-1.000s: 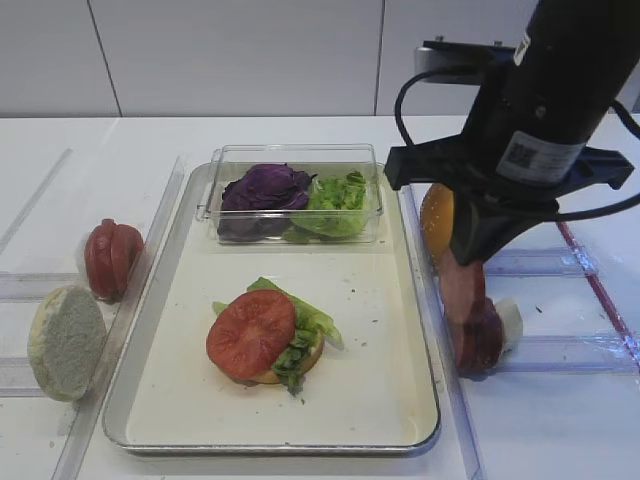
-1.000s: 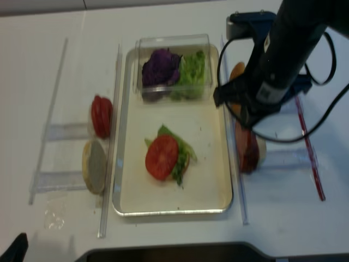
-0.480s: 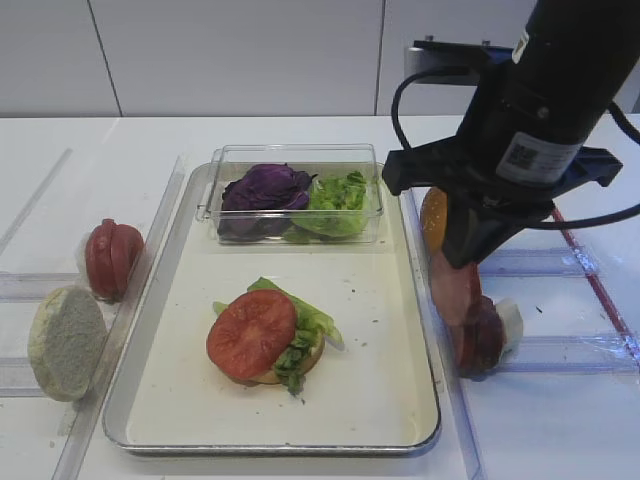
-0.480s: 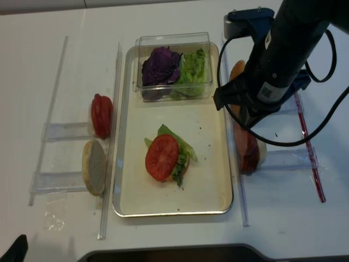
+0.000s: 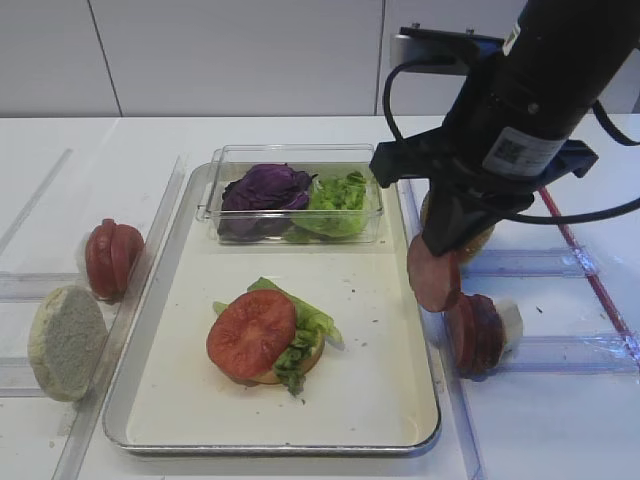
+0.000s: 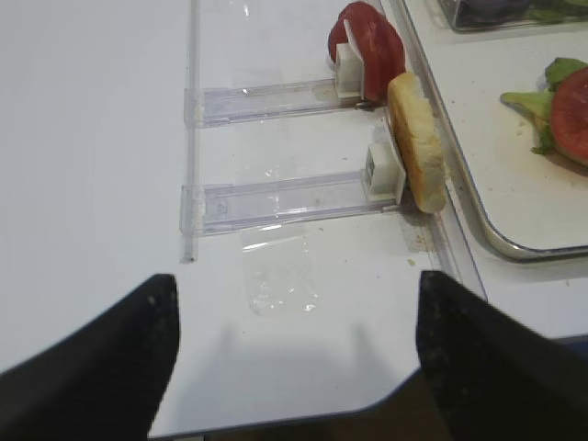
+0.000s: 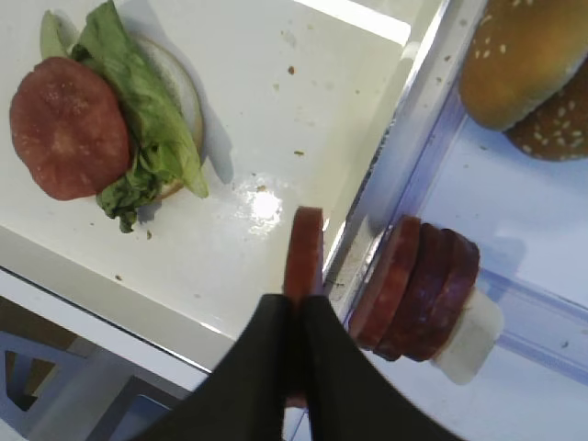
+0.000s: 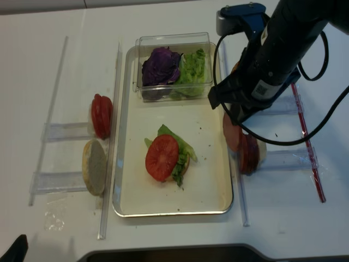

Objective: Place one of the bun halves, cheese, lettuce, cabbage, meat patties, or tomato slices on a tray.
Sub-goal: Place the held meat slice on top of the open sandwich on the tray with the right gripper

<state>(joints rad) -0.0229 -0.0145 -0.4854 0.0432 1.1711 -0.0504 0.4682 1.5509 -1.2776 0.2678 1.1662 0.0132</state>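
Lifted from its rack, meat patty (image 7: 304, 241) hangs edge-on, right end effector (image 7: 296, 308) clamping its hidden end.

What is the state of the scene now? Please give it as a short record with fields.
held item: one meat slice, edge-on in the right gripper
position of held item: above the right rim of the tray
right gripper: shut on the slice
left gripper: open, over bare table
on tray: bun half, lettuce and a tomato slice stacked; clear box of leaves
right rack: remaining meat slices, bun tops
left rack: tomato slices, bun half
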